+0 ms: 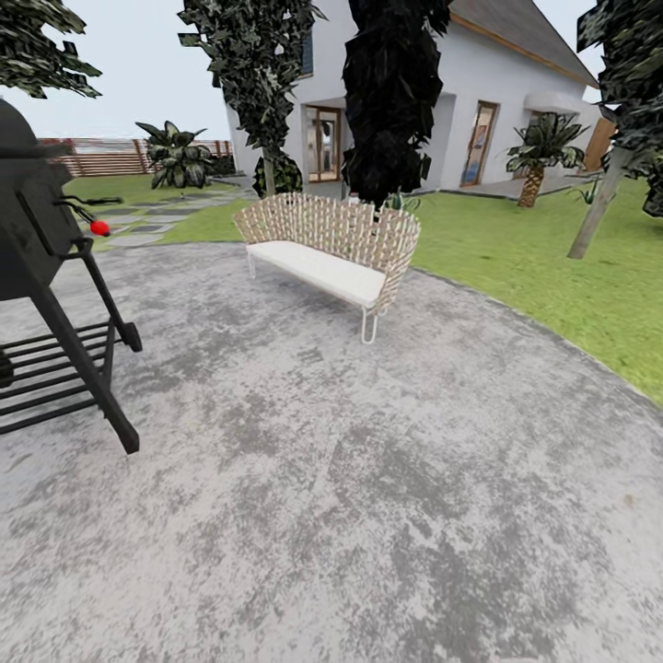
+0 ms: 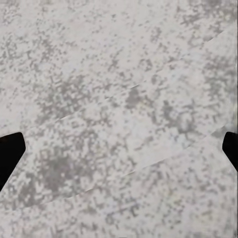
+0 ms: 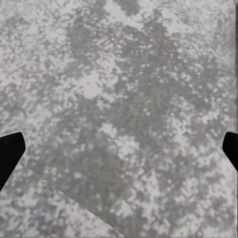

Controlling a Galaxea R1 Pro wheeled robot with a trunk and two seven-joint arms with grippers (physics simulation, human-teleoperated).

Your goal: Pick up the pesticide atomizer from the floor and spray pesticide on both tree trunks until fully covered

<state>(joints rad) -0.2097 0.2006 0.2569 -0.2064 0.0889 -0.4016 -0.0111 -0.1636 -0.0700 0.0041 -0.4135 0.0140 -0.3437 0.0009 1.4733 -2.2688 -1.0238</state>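
Two dark fingertips sit at opposite edges of each wrist view, so the left gripper (image 2: pixel 119 148) and the right gripper (image 3: pixel 119 148) both stand spread wide with nothing between the fingers, each looking down at mottled grey paving. The head view gives what those close views cannot: the garden itself, with its green lawn (image 1: pixel 571 267) curving from 12 o'clock round to 3 o'clock beyond the paved circle (image 1: pixel 350 479), and a brown slatted fence (image 1: pixel 101 157) far off at 10 o'clock. A leaning grey-tan trunk (image 1: pixel 597 207) rises from the grass at 2 o'clock, well apart from the paving; whether it is one of the trunks to be sprayed I cannot tell, and no sprayer can be made out on the grass. Grey stepping stones (image 1: pixel 152 226) run across the lawn at 11 o'clock. A woven bench (image 1: pixel 331 253) with a white seat stands on the paving at 12 o'clock, with a dark-leaved tree (image 1: pixel 391 101) just behind it and another (image 1: pixel 253 83) at 11 o'clock. A black grill (image 1: pixel 51 276) on a wheeled frame occupies 9 o'clock, a red knob showing on it. A white house (image 1: pixel 470 101) closes the background, a short palm (image 1: pixel 541 161) beside its wall at 1 o'clock.
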